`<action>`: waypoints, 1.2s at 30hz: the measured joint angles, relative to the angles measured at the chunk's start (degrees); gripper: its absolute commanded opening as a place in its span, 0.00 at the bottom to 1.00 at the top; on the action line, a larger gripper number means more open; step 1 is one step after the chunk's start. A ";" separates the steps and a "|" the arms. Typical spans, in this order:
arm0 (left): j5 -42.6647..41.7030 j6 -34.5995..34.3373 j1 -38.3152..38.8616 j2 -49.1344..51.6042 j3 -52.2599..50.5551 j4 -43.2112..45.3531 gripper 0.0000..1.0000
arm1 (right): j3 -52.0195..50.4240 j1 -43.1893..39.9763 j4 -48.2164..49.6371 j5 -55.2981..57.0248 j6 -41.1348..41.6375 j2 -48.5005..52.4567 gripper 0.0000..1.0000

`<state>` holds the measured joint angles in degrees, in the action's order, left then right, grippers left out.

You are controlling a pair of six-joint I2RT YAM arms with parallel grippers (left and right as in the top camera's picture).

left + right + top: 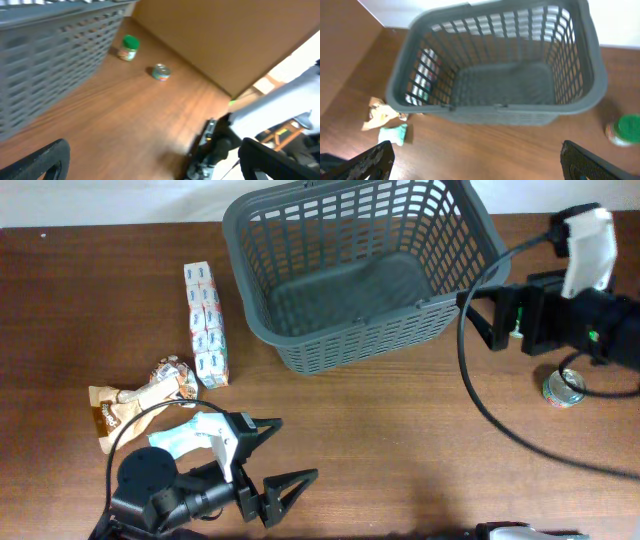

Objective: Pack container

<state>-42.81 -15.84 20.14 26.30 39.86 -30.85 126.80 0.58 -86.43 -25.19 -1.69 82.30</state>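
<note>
The container, a large dark grey slotted basket, stands empty at the back middle of the table. My right gripper hovers just off its right end, open with nothing between its fingers. In the right wrist view its fingertips frame bare wood in front of the container. My left gripper is near the front left edge, also open and empty. The left wrist view shows the container's wall at upper left and a dark fingertip low in the frame.
A strip of white-and-blue packets lies left of the container. A crumpled snack wrapper and a teal packet lie by the left arm. A tin can sits under the right arm, and a green-lidded jar stands close by.
</note>
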 measured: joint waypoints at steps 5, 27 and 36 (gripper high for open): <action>1.25 -3.39 0.92 0.48 0.24 7.58 1.00 | 0.00 0.00 1.38 0.76 0.24 3.48 0.98; 51.69 -7.82 28.28 51.12 51.32 -33.40 1.00 | 0.76 0.00 8.41 10.19 1.31 6.40 0.99; 49.68 -7.82 28.44 56.78 51.30 -35.65 1.00 | 0.92 0.00 9.70 1.01 -3.50 16.46 0.99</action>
<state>6.87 -23.66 48.58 83.09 91.15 -66.50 127.72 0.58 -76.73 -24.18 -5.19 98.76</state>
